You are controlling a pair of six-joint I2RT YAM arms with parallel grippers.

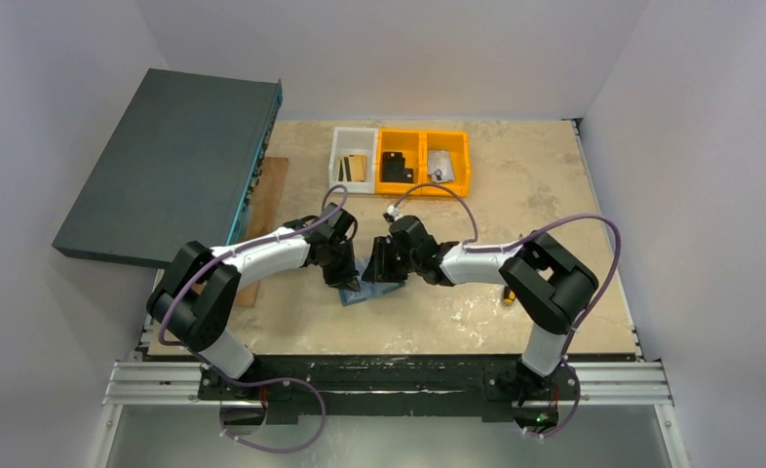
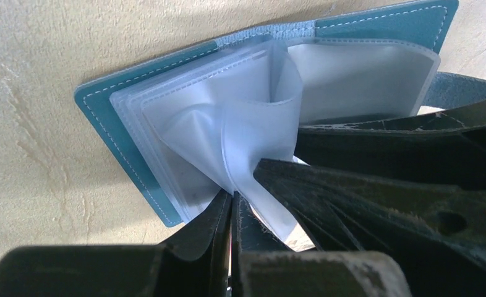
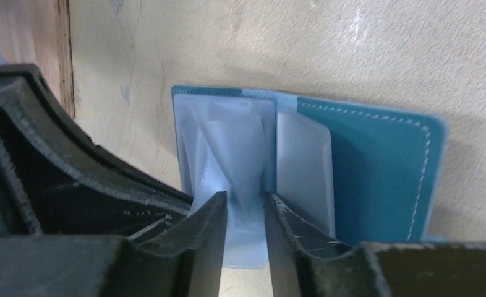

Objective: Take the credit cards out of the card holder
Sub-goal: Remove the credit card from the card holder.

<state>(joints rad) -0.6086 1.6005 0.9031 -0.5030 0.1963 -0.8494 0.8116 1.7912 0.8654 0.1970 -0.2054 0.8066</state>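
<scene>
The teal-blue card holder (image 1: 364, 292) lies open on the table between both grippers. Its clear plastic sleeves (image 2: 259, 99) fan up, and I see no card in them. My left gripper (image 2: 231, 197) is shut on the edge of one lifted sleeve. My right gripper (image 3: 245, 207) hangs over the holder (image 3: 376, 167) with jaws a narrow gap apart, a raised sleeve fold (image 3: 243, 161) between them. A gold-tan card (image 1: 357, 168) sits in the white bin. A silvery-grey card (image 1: 441, 164) sits in the orange bin.
The white bin (image 1: 340, 146) and orange bin (image 1: 423, 136) stand at the back centre. A large dark teal flat box (image 1: 165, 166) overhangs the table's left side beside a wooden plank (image 1: 262, 210). A small yellow item (image 1: 508, 295) lies by the right arm.
</scene>
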